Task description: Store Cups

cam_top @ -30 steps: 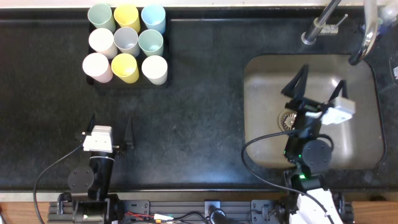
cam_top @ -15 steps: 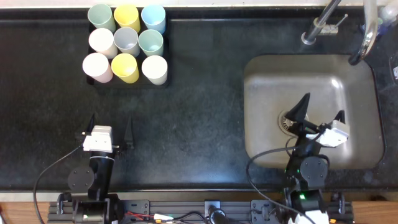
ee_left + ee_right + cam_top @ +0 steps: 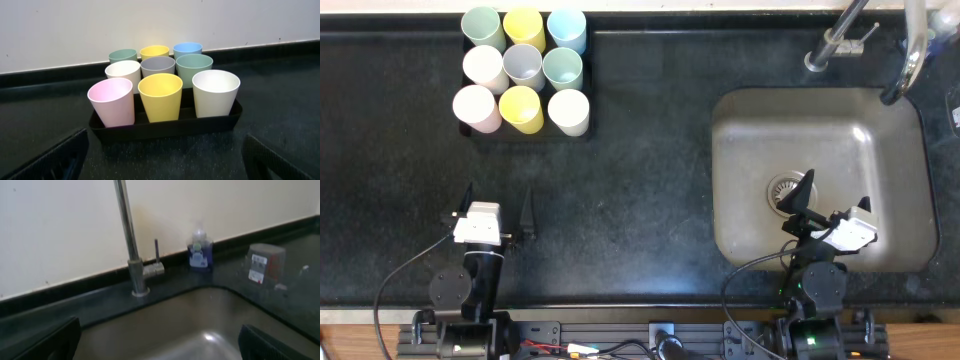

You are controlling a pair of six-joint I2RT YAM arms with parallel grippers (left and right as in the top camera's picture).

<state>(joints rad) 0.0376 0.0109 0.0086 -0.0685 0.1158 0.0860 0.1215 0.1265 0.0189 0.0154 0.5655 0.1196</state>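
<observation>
Nine cups (image 3: 523, 65) fill the tray (image 3: 165, 129) at the back of the surface (image 3: 640, 200), so storing looks done. The left hand (image 3: 498, 200) and the right hand (image 3: 835, 195), over the sink (image 3: 880, 150), are both spread and empty; only parking seems needed.

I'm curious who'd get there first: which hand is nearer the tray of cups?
Left. The left hand faces the tray of cups across the counter; the right hand is over the sink.

The black tray (image 3: 165, 129) holds a sage cup (image 3: 123, 55), a yellow cup (image 3: 154, 52), a blue cup (image 3: 187, 49), a white cup (image 3: 123, 73), a grey cup (image 3: 158, 68), a green cup (image 3: 194, 68), a pink cup (image 3: 112, 102), a second yellow cup (image 3: 160, 98) and an off-white cup (image 3: 216, 94). The bench (image 3: 640, 200) is black with fine speckles; the sink (image 3: 750, 130) is silver-grey.
</observation>
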